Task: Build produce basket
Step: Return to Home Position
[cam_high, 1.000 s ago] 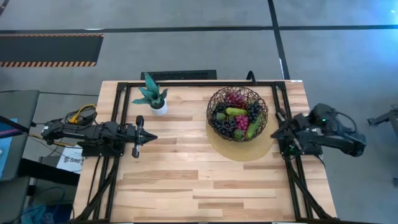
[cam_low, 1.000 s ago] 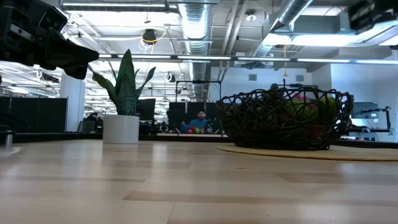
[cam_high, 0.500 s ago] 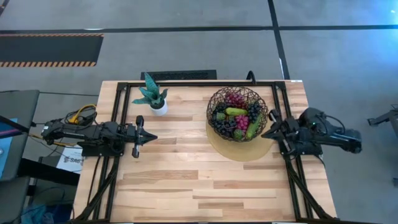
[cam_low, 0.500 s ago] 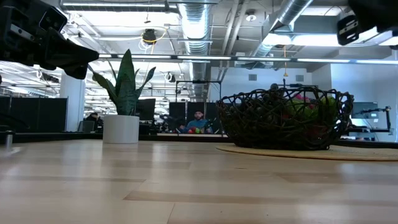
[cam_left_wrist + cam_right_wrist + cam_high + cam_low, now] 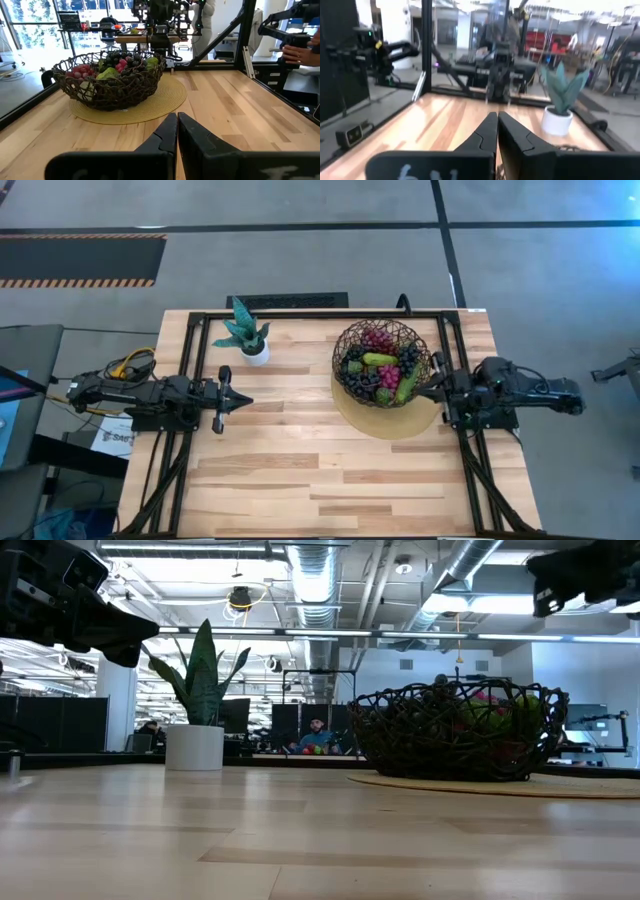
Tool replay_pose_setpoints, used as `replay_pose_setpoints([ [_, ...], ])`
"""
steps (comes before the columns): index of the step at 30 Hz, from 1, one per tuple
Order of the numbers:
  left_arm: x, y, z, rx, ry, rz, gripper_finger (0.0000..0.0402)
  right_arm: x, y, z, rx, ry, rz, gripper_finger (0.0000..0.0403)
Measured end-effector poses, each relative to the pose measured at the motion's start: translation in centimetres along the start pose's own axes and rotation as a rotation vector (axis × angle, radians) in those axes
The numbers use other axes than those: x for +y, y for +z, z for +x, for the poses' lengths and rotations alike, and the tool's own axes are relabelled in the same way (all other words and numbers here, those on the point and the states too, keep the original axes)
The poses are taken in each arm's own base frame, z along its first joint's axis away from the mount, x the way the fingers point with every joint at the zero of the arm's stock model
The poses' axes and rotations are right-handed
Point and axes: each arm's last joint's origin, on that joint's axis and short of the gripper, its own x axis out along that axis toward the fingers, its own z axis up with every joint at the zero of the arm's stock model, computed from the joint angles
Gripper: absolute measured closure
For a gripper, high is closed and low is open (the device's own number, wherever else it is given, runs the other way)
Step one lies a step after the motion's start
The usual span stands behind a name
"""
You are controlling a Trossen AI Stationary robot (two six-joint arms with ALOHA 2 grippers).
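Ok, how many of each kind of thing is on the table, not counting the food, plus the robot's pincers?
Round dark brown wire basket: 1
Flat tan round mat: 1
Small green plant in white pot: 1
Dark robot pincers: 2, left pincer and right pincer
Total: 5

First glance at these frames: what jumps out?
The dark wire basket sits right of centre on the wooden table, heaped with produce: purple and magenta grapes and green cucumbers. It stands on a round tan mat. A small potted plant is at the top left of the high view. The left gripper and right gripper flank the table, both shut and empty, the right one close beside the basket.
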Motion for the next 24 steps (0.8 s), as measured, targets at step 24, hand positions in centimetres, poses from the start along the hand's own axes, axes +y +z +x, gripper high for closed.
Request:
replay_pose_setpoints([
  [24,0.0,0.0,0.0,0.000,0.000,0.000,0.0401,-0.6,-3.3,1.9,-0.062,-0.055,-0.020,0.0370],
])
